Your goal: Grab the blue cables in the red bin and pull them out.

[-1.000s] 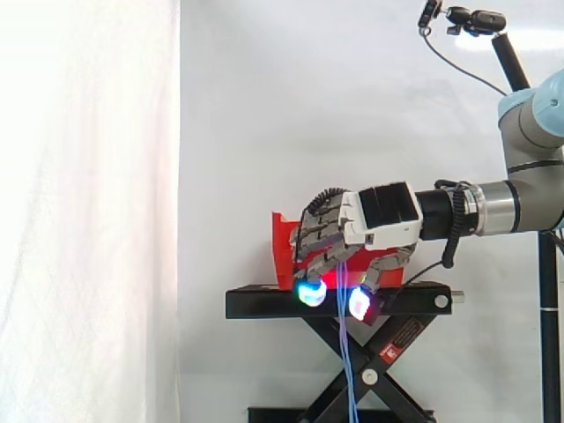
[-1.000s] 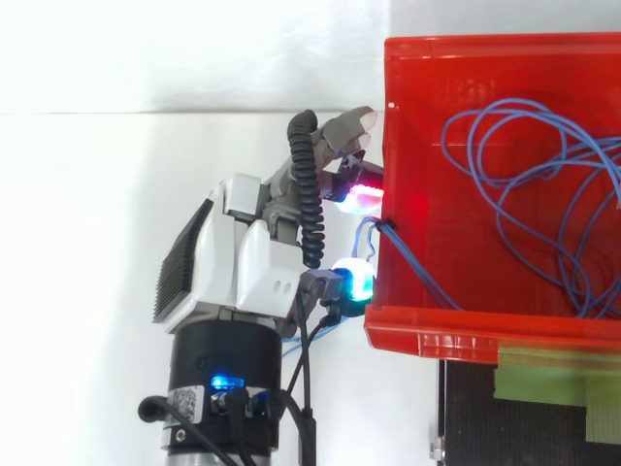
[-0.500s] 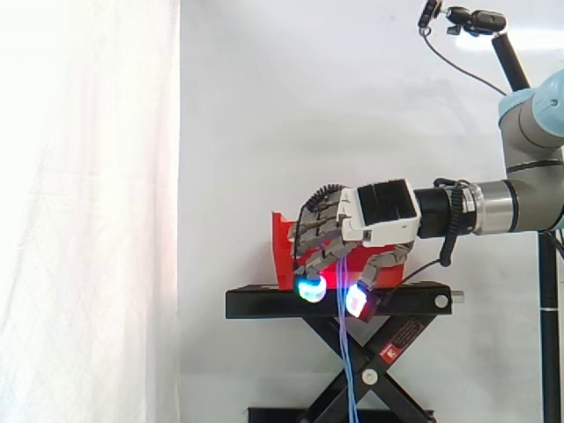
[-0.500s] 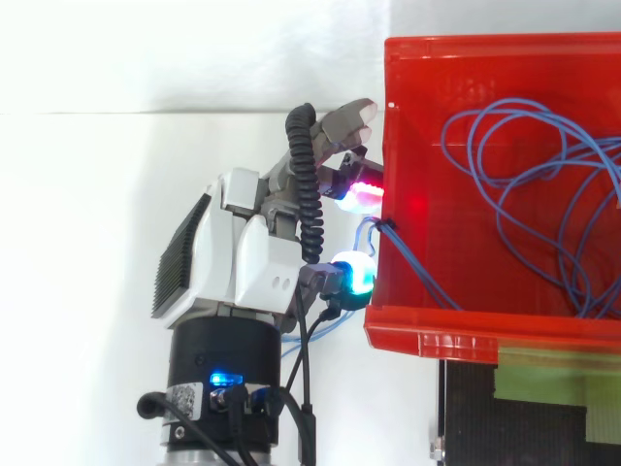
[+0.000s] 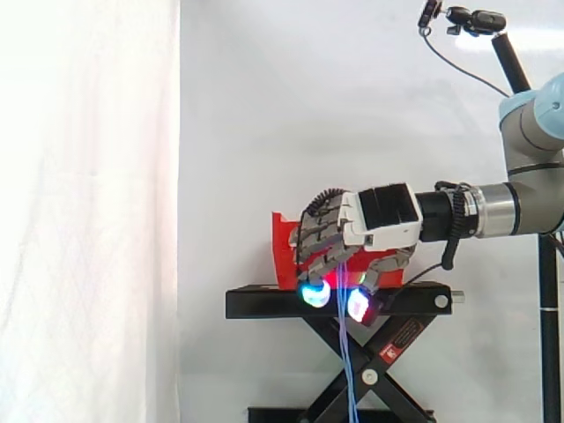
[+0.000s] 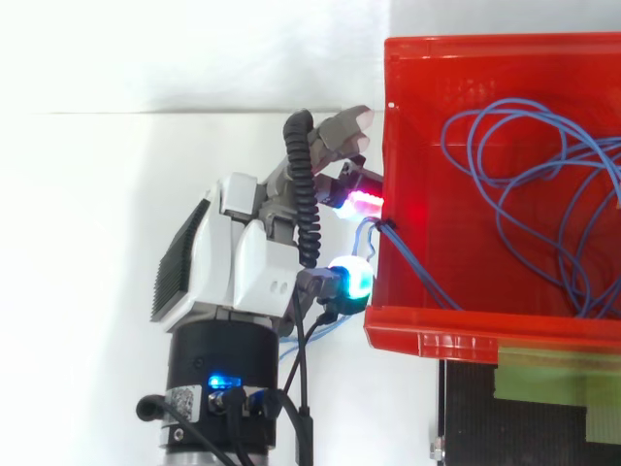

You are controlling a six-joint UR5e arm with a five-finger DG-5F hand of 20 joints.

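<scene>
Your hand [image 6: 243, 262] sits just outside the red bin [image 6: 466, 325], close against its outer wall, with open white room behind it and on either side. Its fingers are curled downward. The blue cables [image 6: 514, 194] come over that wall's rim and run between the glowing pads [image 5: 310, 293], but the hand is not clamped on them. Below the pads the strands hang straight down past the edge of the black stand [image 5: 264, 302]. Most of the cable lies in loose loops inside the bin. The bin is smooth, glossy plastic with a thick lip, and the cables are thin and round.
</scene>
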